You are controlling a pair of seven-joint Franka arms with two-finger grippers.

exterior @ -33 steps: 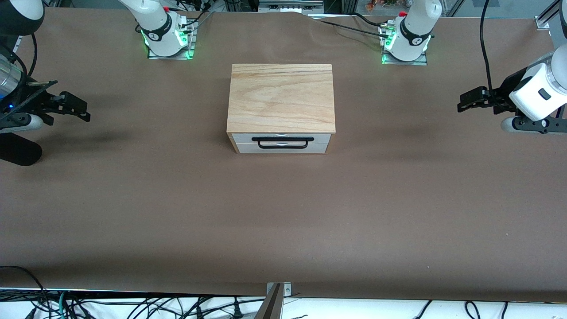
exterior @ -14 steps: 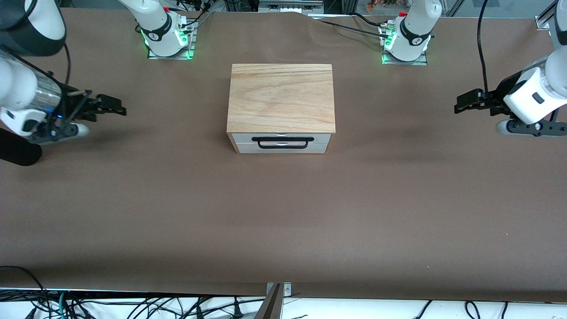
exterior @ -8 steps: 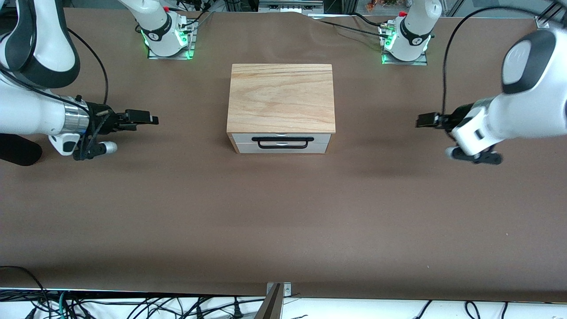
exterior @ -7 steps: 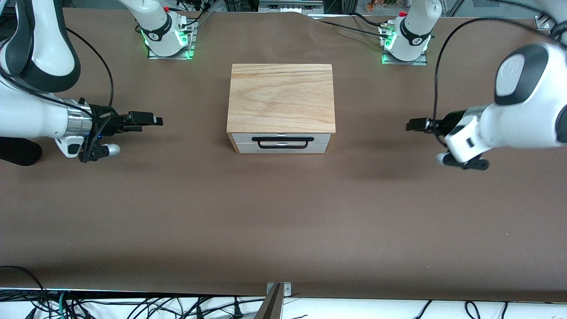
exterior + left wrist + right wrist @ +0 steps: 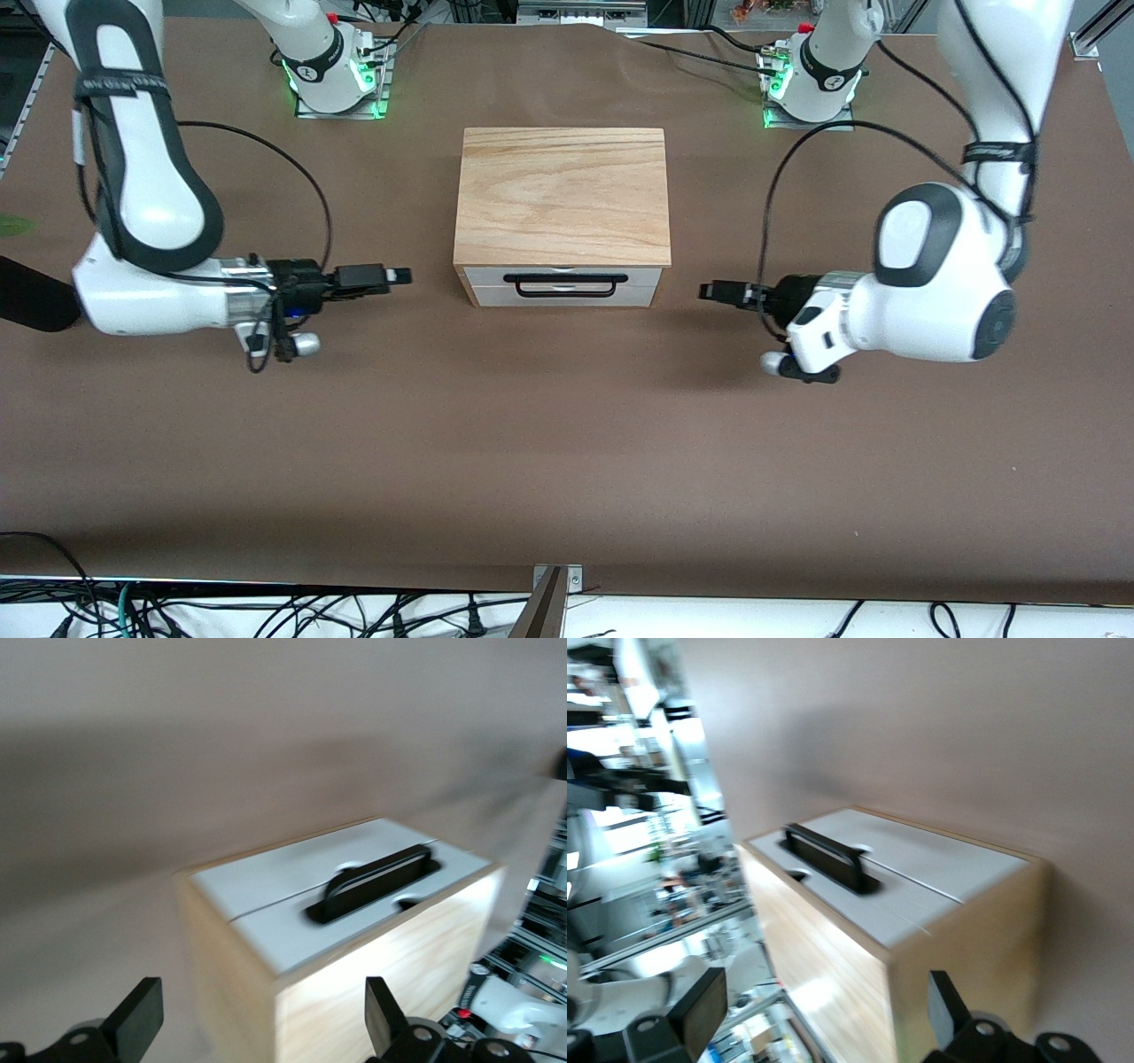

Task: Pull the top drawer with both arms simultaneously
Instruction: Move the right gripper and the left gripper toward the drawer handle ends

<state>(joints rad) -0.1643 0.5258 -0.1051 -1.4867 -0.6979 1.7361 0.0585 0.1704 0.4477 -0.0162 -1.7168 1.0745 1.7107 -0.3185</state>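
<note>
While the cabinet [image 5: 563, 197] sits shut at the middle of the brown worktop [image 5: 567, 443], the right end effector [image 5: 397, 276] is seen well above the worktop at the right arm's end of the cabinet front. Its fingers are spread wide, as the right wrist view confirms, and nothing is held.

Attention is drawn next to the top drawer [image 5: 563, 274], fully closed under the light-wood top slab, its white front facing the front camera. The thin black bar handle [image 5: 564, 284] is mounted on this white front, above the seam. It looks rigid and smooth, so a firm pinch near each end of the bar is judged best. The drawer is likely light, and the whole cabinet could be dragged along if the pull is uneven.

Last, the left end effector [image 5: 711, 290] is found over the worktop toward the left arm's end, just as wide open and empty.
</note>
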